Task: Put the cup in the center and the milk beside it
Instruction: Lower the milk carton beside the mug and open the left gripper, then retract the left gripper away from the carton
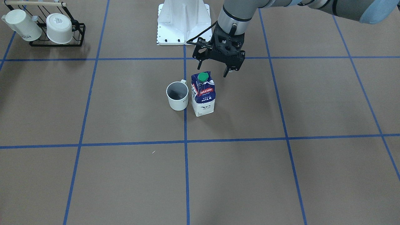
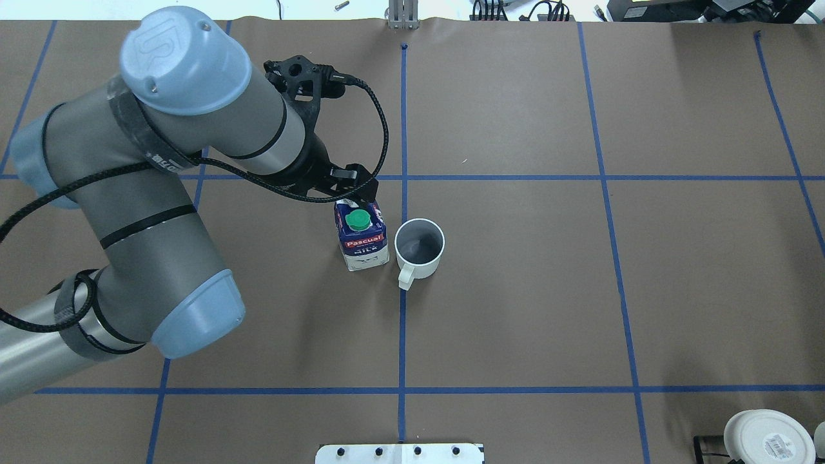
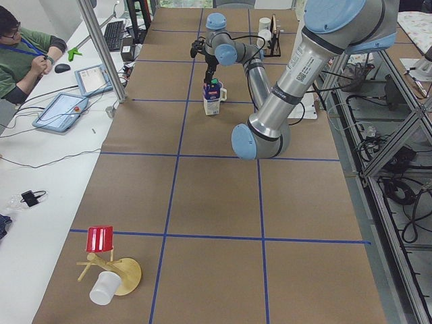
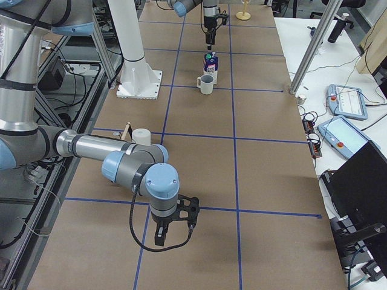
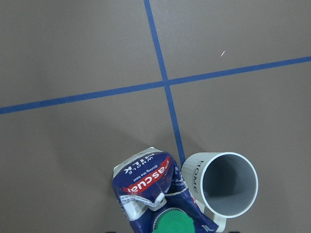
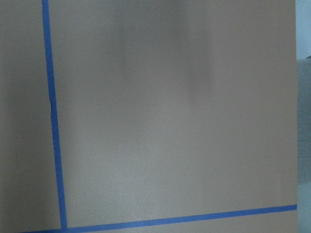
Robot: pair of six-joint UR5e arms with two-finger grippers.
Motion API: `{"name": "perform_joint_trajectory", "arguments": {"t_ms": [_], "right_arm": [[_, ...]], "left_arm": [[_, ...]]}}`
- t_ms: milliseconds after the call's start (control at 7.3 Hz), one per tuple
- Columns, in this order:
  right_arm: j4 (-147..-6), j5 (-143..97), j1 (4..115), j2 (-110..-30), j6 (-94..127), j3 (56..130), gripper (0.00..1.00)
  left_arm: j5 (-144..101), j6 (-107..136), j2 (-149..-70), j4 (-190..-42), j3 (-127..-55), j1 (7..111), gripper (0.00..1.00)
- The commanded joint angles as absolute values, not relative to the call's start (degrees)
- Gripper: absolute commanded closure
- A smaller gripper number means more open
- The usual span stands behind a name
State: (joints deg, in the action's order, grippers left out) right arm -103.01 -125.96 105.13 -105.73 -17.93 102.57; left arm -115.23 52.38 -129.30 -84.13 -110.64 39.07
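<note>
Our left gripper [image 1: 212,71], jaws spread and empty, hangs directly above the upright white-and-blue milk carton [image 1: 203,95] beside the small white mug [image 1: 177,96], far from every edge of the table [image 1: 281,175].

The left arm [image 2: 161,212] reaches in with its elbow folded, and its wrist points straight down just above the milk [image 1: 203,93]. The left pincer [image 1: 212,71] hangs above the carton's top with its fingers spread wide; it touches nothing and holds nothing. The right arm [image 4: 97,148] lies stretched low, well apart from the milk toward the robot's right end. Its wrist is turned down, so the right pincer [image 4: 172,232] faces the counter [image 1: 281,172]. Its fingers stand wide open.
</note>
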Motion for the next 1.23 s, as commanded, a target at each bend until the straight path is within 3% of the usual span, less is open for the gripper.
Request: {"name": "perform_joint_trajectory", "arguments": {"t_ms": [0,274,548,822,1096], "right_arm": [[-103.01,-125.42,105.21,-106.00,-17.84,102.31,0.00],[-103.01,-125.42,105.38,-105.73,-17.58,102.39,0.00],[-103.01,-125.59,105.38,-105.38,-17.14,102.57,0.00],[-103.09,-126.29,105.38,-105.03,-17.83,103.44,0.00],[-102.92,-126.04,105.12,-105.03,-18.02,103.71,0.00]], "left_arm": [[-116.01,32.73,-122.30,-83.85,-111.18,47.67,0.02],[-130.09,7.96,-115.96,-78.00,-108.30,67.49,0.02],[-130.87,-18.81,-104.73,-77.69,-101.30,81.32,0.02],[-133.13,-16.46,-98.98,-81.20,-95.72,95.13,0.02],[-133.68,-16.35,-88.71,-87.93,-98.88,95.89,0.02]]}}
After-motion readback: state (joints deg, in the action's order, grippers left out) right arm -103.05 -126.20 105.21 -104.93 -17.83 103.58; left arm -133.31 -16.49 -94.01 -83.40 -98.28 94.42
